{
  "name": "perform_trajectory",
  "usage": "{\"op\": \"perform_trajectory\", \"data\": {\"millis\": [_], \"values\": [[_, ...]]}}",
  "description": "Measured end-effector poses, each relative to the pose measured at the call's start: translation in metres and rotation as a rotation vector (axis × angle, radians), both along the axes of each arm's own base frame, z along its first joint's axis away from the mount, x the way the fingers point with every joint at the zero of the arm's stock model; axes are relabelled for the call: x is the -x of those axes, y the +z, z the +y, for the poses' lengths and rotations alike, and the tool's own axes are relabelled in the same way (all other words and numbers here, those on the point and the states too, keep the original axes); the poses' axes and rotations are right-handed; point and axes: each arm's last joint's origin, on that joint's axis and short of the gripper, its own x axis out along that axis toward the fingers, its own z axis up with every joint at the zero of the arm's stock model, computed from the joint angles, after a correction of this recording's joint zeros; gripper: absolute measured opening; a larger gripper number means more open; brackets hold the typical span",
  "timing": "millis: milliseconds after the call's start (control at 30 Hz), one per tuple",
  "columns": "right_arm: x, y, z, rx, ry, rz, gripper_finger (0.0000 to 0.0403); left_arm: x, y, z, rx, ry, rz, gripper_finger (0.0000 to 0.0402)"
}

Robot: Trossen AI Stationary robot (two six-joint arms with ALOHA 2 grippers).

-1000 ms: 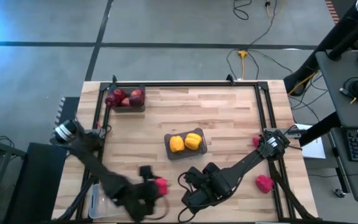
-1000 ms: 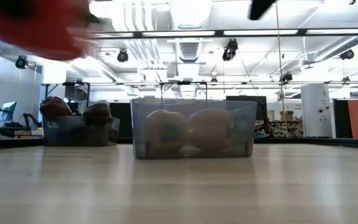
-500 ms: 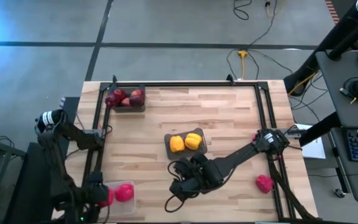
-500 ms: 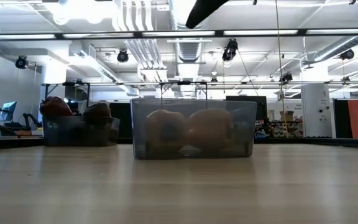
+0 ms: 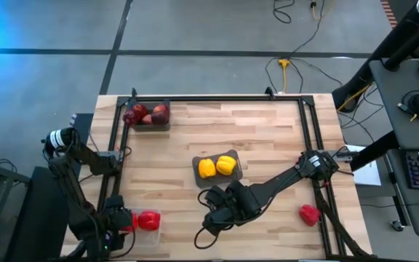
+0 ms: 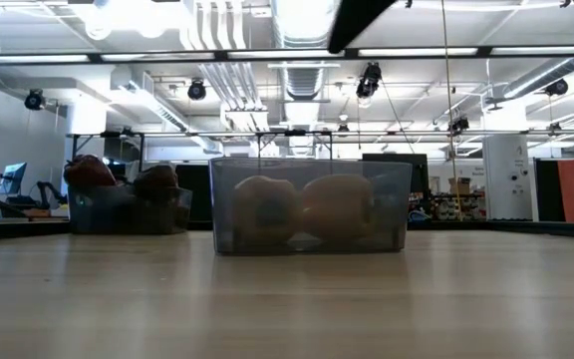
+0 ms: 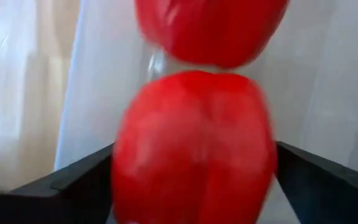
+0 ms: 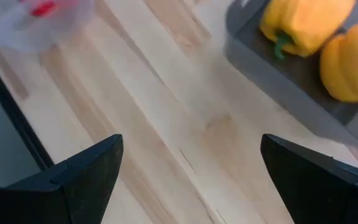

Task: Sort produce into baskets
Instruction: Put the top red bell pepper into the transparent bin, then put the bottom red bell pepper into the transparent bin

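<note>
Tabletop (image 5: 268, 138) is carrying sorted bins: apples (image 5: 145, 114) upper left, yellow peppers (image 5: 217, 167) middle. Left gripper (image 5: 119, 220), lower left, is hanging over the clear bin (image 5: 126, 227), jaws spreading around a red pepper (image 5: 149, 220); probably dropping it there. Right gripper (image 5: 211, 220) is waiting bottom center, jaws wide, empty.

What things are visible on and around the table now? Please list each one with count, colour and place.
apples: about five, red and dark red, in the grey basket at the far left corner.
yellow peppers: two, in the grey basket at mid-table.
red peppers: two, in the clear basket at the near left corner.
loose red peppers: two, on the table near its right edge.
left gripper: over the clear basket.
right gripper: open, empty, near mid-table.
</note>
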Motion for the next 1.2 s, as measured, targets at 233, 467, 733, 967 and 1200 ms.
{"op": "perform_trajectory", "data": {"millis": [233,467,733,967,1200], "values": [[0.029,0.001,0.007,0.007,-0.003,0.199,0.0372,0.003,0.019,0.001,-0.052,0.033,0.121,0.0376],[0.045,0.0,0.012,0.032,0.062,0.339,0.0372,-0.014,0.066,-0.015,0.018,-0.124,0.036,0.0359],[0.075,-0.039,0.013,-0.109,0.278,0.664,0.0372,-0.06,0.103,-0.011,-0.04,-0.154,-0.29,0.0345],[0.144,-0.059,0.003,-0.124,0.123,0.835,0.0372,-0.082,0.096,-0.024,0.046,-0.153,-0.468,0.0345],[0.205,-0.053,-0.03,-0.232,-0.094,0.767,0.0372,-0.088,0.089,-0.029,0.047,-0.129,-0.515,0.0345]]}}
